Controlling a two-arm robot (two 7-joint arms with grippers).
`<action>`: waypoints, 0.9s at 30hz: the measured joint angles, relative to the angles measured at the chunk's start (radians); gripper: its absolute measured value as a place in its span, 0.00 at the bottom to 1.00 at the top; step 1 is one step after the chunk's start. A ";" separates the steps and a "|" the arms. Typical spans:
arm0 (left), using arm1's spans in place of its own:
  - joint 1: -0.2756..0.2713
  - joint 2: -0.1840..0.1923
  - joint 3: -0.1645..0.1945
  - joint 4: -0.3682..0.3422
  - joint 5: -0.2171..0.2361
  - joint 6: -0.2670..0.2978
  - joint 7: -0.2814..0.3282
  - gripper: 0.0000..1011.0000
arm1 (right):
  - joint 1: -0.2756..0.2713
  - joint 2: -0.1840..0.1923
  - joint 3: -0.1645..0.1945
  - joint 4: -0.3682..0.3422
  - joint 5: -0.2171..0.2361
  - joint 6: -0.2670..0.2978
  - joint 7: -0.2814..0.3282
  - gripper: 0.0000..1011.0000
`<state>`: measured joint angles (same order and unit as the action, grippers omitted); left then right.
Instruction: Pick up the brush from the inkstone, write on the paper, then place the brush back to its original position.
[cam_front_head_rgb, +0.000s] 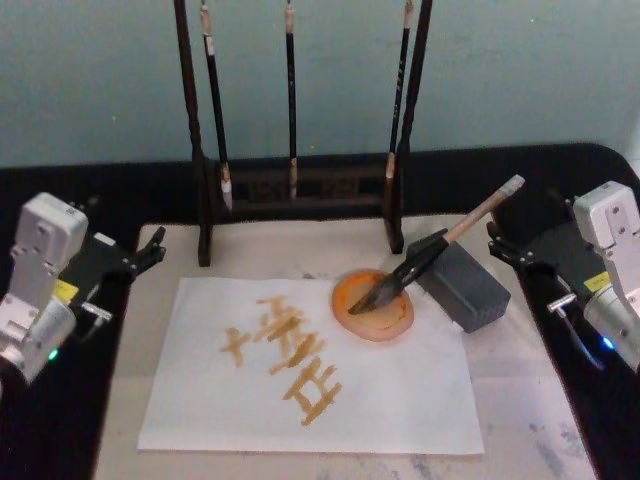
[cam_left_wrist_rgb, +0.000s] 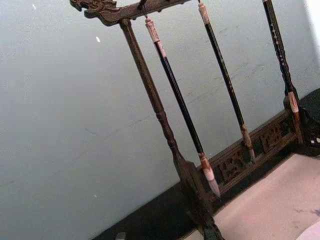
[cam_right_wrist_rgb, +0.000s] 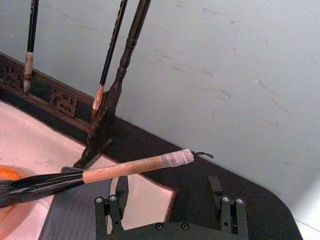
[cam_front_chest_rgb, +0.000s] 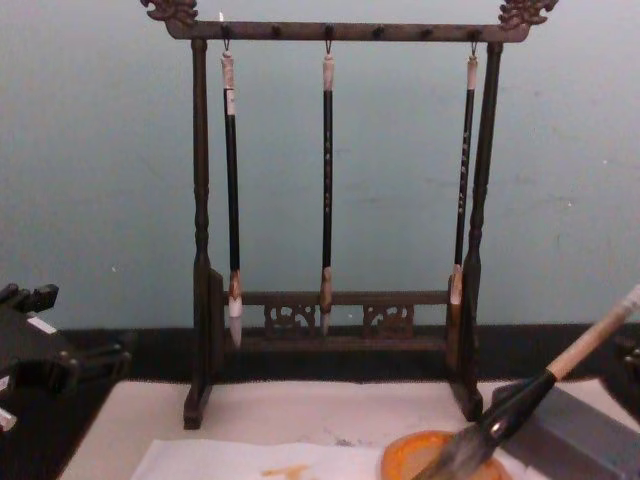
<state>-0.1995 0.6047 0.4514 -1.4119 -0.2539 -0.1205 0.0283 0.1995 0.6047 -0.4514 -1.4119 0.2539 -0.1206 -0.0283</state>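
The brush (cam_front_head_rgb: 425, 255) lies tilted, its dark bristles in the round orange inkstone (cam_front_head_rgb: 355, 318) and its pale handle leaning up over a grey block (cam_front_head_rgb: 470, 285). The white paper (cam_front_head_rgb: 400, 390) carries orange-yellow strokes left of the inkstone. My right gripper (cam_front_head_rgb: 497, 243) is open at the table's right, just right of the handle's upper end and apart from it. In the right wrist view the brush (cam_right_wrist_rgb: 125, 169) crosses just beyond my right gripper (cam_right_wrist_rgb: 167, 182). My left gripper (cam_front_head_rgb: 148, 252) is open at the left edge of the mat, holding nothing.
A dark wooden rack (cam_front_head_rgb: 290, 185) with three slim hanging brushes stands at the back of the beige felt mat (cam_front_head_rgb: 520, 400). The grey block sits right of the inkstone. Black table surface borders the mat on both sides.
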 joint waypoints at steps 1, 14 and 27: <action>0.000 0.000 0.000 0.000 0.000 0.000 0.000 1.00 | 0.000 0.000 0.000 0.000 0.000 0.000 0.000 0.99; 0.000 0.000 0.000 0.000 0.000 0.000 0.000 1.00 | 0.000 0.000 0.000 0.000 0.000 0.000 0.000 0.99; 0.000 0.000 0.000 0.000 0.000 0.000 0.000 1.00 | 0.000 0.000 0.000 0.000 0.000 0.000 0.000 0.99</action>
<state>-0.1996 0.6047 0.4513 -1.4120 -0.2539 -0.1205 0.0283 0.1995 0.6047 -0.4514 -1.4119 0.2539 -0.1205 -0.0283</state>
